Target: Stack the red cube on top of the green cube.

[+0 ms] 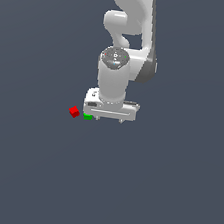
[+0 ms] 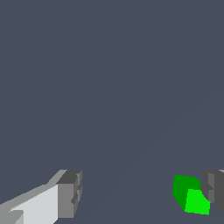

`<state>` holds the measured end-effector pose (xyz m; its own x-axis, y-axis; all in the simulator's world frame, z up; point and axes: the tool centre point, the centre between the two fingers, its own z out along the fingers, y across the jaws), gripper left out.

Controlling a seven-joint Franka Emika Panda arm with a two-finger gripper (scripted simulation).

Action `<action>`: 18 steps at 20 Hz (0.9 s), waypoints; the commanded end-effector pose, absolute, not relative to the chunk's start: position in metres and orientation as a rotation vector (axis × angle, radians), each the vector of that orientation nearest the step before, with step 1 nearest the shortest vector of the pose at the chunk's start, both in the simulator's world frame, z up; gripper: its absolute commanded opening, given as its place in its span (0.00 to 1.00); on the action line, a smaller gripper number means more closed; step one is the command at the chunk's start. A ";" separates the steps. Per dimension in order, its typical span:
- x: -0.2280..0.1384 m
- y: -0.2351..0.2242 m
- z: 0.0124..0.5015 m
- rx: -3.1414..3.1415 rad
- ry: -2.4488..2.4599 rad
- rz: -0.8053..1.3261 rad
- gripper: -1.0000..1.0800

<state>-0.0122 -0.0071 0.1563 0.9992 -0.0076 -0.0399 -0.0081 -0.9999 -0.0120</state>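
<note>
From my station, the red cube was a tiny, plain block of bright, even red, turned slightly askew so that one corner pointed toward the exterior view's left, and it sat flat on the worktop with nothing touching it. Just to its right in that view lay the green cube, the same tiny size and equally plain, with most of it showing under the edge of the white hand. In the wrist view the green cube showed a bright lit face and a darker shaded one, and it sat just beside the inner face of one grey finger, though I could not tell whether they touched. The fingers stood wide apart, holding nothing, with the gripper low over the surface; the red cube lay outside them, toward the exterior view's left. The worktop was a flat, featureless slate blue-grey that filled both views, with no edge, wall or other furnishing that I could make out.
</note>
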 end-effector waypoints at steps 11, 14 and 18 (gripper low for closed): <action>-0.025 -0.017 0.151 -3.129 -0.067 0.058 0.96; -0.034 -0.024 0.147 -3.128 -0.120 0.056 0.96; -0.047 -0.036 0.141 -3.124 -0.211 0.051 0.96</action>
<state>-0.0417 -0.0312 0.1431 0.9931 0.1126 -0.0332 0.1122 -0.9936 -0.0122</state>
